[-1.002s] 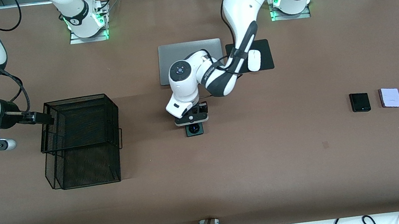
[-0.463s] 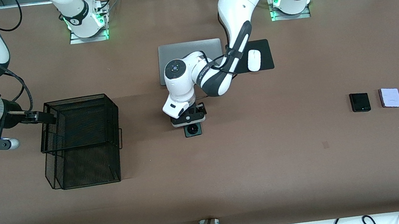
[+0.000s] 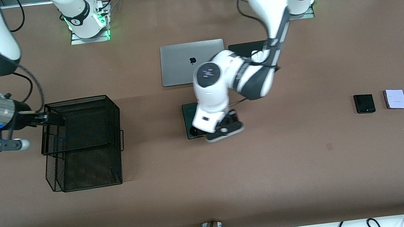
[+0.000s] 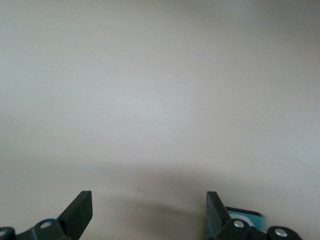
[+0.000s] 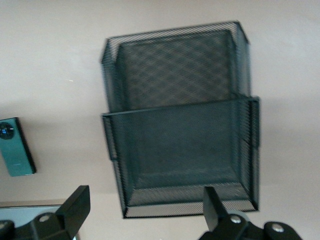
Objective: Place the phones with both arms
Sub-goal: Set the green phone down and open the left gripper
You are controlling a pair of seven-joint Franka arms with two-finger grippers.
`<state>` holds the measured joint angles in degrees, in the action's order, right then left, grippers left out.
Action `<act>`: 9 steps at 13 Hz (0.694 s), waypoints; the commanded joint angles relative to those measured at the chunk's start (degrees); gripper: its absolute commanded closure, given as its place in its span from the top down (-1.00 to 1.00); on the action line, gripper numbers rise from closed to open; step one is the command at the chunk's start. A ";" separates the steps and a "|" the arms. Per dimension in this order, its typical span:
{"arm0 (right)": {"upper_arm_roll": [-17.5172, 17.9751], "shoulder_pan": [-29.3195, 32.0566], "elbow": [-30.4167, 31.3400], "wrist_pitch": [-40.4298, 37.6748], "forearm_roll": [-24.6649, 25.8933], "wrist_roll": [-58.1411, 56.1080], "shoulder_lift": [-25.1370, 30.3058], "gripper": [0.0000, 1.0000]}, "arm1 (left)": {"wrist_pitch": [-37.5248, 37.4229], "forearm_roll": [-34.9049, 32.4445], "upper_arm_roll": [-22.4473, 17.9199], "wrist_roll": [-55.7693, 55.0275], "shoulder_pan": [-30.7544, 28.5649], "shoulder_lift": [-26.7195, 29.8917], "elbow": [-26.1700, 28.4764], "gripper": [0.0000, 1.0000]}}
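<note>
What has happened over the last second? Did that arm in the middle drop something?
Yes. The left tool has let go of the green phone, which lies flat on the table, and swung toward the left arm's end. The right tool edged toward the mesh basket. The black phone and lilac phone stayed put.

Left gripper [image 3: 223, 128] is crowding the green phone [image 3: 188, 121] at its three o'clock; mesh basket [image 3: 83, 143] is blocking the surface [image 3: 271, 167] toward nine o'clock.

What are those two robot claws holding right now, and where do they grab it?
Nothing. The left gripper is open above the green phone, which lies flat on the table. The right gripper is open and empty at the wire basket.
</note>
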<state>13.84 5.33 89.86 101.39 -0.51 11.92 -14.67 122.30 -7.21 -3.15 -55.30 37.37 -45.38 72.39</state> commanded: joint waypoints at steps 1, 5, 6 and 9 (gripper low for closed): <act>-0.04 -5.57 0.49 2.57 -0.81 4.92 -1.31 1.00 | 1.10 -0.17 1.13 6.58 -5.62 11.17 16.78 1.00; 0.04 -17.96 0.40 13.46 -1.16 19.35 -8.33 1.00 | 4.60 -0.44 1.13 22.29 -17.82 18.99 29.44 1.00; 0.22 -20.77 0.32 16.09 -1.07 20.06 -10.62 1.00 | 6.27 -0.44 1.13 28.87 -21.77 21.02 32.69 1.00; 0.83 -26.23 0.32 24.53 -0.72 19.46 -17.82 1.00 | 9.79 -0.44 1.22 43.30 -31.89 23.32 38.07 1.00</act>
<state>14.57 -18.73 91.10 122.06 -1.04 31.73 -28.52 129.18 -7.23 -3.25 -19.47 10.38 -26.03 104.25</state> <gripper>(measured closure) 0.000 0.000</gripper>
